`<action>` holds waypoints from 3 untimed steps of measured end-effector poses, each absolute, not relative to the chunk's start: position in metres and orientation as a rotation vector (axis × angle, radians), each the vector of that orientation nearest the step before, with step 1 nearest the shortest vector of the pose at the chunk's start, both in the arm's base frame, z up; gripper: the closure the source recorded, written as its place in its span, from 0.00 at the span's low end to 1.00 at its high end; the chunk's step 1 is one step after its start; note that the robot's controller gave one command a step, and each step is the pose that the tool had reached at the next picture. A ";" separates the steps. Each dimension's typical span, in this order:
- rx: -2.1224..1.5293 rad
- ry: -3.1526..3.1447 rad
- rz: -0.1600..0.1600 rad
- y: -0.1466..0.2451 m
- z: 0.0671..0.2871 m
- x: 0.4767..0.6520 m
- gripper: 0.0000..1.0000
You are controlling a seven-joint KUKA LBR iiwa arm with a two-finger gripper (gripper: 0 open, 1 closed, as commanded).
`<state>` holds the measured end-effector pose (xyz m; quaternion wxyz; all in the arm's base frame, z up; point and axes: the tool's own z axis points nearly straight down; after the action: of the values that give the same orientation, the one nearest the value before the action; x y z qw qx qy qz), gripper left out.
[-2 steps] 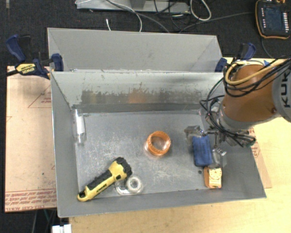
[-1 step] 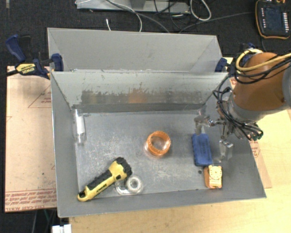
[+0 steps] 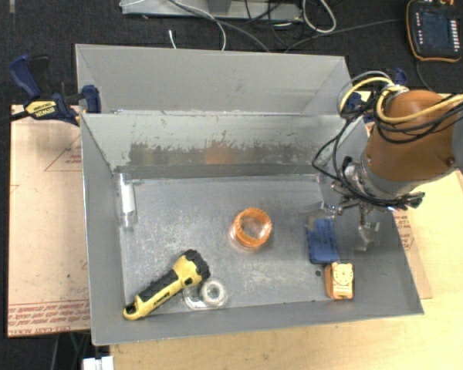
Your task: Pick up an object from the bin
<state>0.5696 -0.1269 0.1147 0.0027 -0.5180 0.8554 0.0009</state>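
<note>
Pincer (image 3: 347, 223) sits low at the right end of the grey metal bin (image 3: 216, 91), and from my screen its two fingers look spread apart with nothing between them. A flat blue rectangular piece (image 3: 322, 243) lies just beside the finger nearer the bin's middle. Close by, toward the front wall, I see a small orange block (image 3: 340, 280). A translucent orange ring (image 3: 251, 230) rests mid-floor.

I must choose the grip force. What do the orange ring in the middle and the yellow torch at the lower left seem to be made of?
The orange ring: probably tinted see-through plastic, glossy; the bin floor shows through it and its rim glints. The yellow torch: likely hard plastic, with a matt black grip that may be rubber; the view cannot settle that.
</note>
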 end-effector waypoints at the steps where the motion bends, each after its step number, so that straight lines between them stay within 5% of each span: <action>1: -1.468 2.766 -0.002 -0.115 0.078 0.584 0.00; 2: -2.406 2.001 0.000 -0.099 0.072 0.582 1.00; 3: -2.438 1.962 -0.001 -0.097 0.072 0.582 1.00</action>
<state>0.5818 -0.0971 0.0715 0.0060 -0.7791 0.6269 -0.0003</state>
